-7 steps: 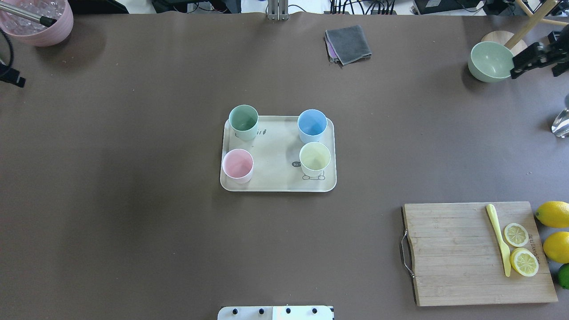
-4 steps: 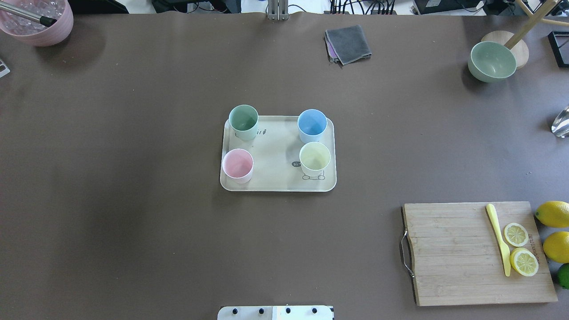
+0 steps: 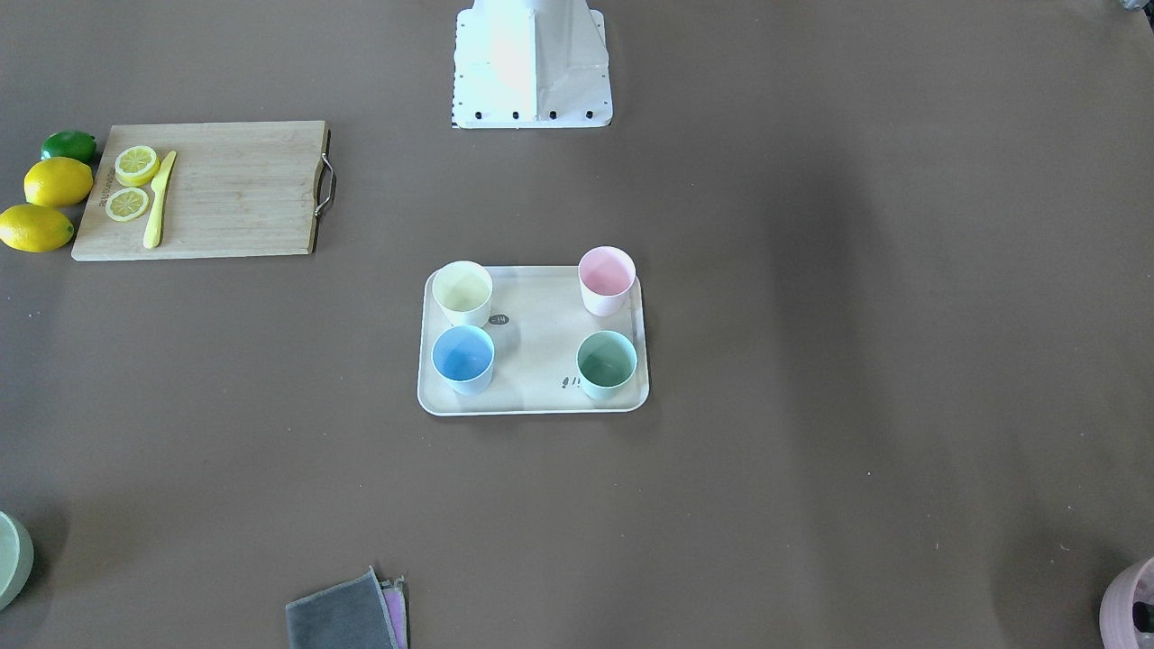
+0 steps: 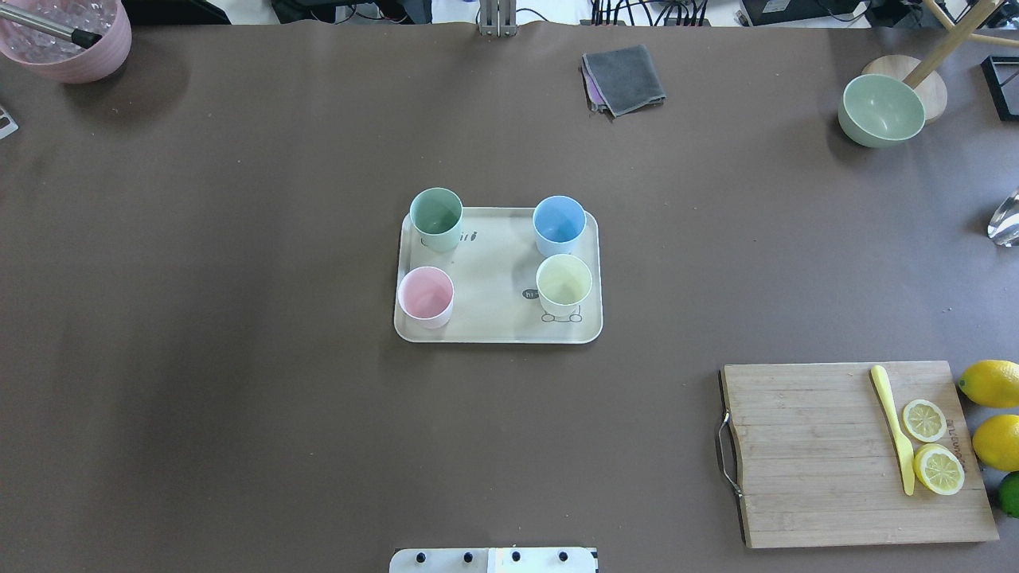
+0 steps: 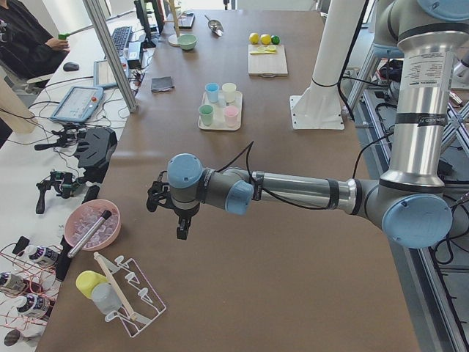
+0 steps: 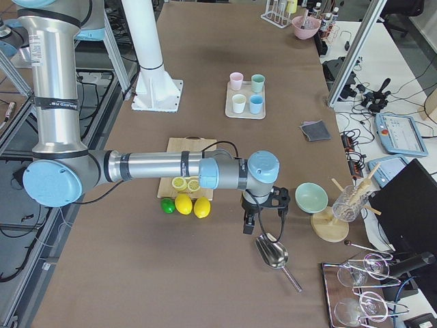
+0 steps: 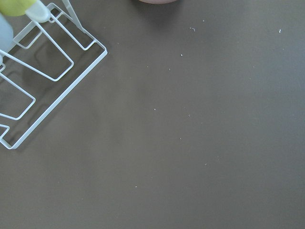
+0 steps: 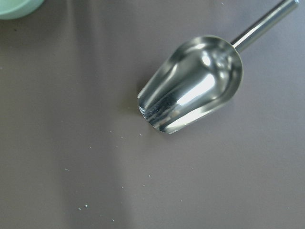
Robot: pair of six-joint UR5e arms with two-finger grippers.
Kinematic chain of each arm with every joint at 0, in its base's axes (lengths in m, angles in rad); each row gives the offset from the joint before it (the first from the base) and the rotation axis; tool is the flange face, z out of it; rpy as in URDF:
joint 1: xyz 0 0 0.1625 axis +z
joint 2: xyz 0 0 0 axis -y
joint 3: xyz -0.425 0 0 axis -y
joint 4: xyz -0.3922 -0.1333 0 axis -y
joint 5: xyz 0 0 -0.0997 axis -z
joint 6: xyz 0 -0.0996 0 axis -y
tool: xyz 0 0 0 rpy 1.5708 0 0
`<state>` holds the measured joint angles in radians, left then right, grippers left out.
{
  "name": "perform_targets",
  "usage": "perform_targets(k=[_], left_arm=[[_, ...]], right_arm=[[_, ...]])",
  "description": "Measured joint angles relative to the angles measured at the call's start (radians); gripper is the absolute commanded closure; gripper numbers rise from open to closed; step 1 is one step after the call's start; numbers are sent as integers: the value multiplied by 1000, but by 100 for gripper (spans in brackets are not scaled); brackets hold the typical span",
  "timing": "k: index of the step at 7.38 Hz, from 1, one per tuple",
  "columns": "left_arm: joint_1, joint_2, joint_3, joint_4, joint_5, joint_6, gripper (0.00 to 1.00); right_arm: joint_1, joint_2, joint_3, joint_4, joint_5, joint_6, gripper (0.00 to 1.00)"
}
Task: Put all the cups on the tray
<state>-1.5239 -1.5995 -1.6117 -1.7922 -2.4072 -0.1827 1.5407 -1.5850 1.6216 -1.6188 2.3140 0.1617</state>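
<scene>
The beige tray [image 4: 493,330] lies in the middle of the table, and also shows in the front view [image 3: 541,397]. Four cups stand upright on it: mint green [image 4: 436,216], light blue [image 4: 559,220], pale pink [image 4: 425,294] and pale yellow [image 4: 564,286]. My left gripper [image 5: 170,213] hangs over the table's far left end, well away from the tray. My right gripper [image 6: 263,217] hangs over the far right end, above a metal scoop [image 8: 190,90]. Both show only in the side views, and both are open. Neither holds anything that I can see.
A wooden cutting board [image 4: 812,454] with a yellow knife and lemon slices lies at the front right, with lemons beside it. A green bowl [image 4: 880,110], a grey cloth [image 4: 625,78] and a pink bowl [image 4: 68,40] stand along the back. A wire rack [image 7: 38,81] is below my left wrist.
Both grippers, seen at the left and right edges of the overhead view 0.9 s ago, have moved outward and left that view. The cups and tray have not moved.
</scene>
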Motion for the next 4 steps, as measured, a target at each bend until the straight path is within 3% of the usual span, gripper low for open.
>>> perform_targets(k=[4], left_arm=[[-7,3,0,2,0,-1,3]], right_arm=[[35,-18,-4,2,-21,4,0]])
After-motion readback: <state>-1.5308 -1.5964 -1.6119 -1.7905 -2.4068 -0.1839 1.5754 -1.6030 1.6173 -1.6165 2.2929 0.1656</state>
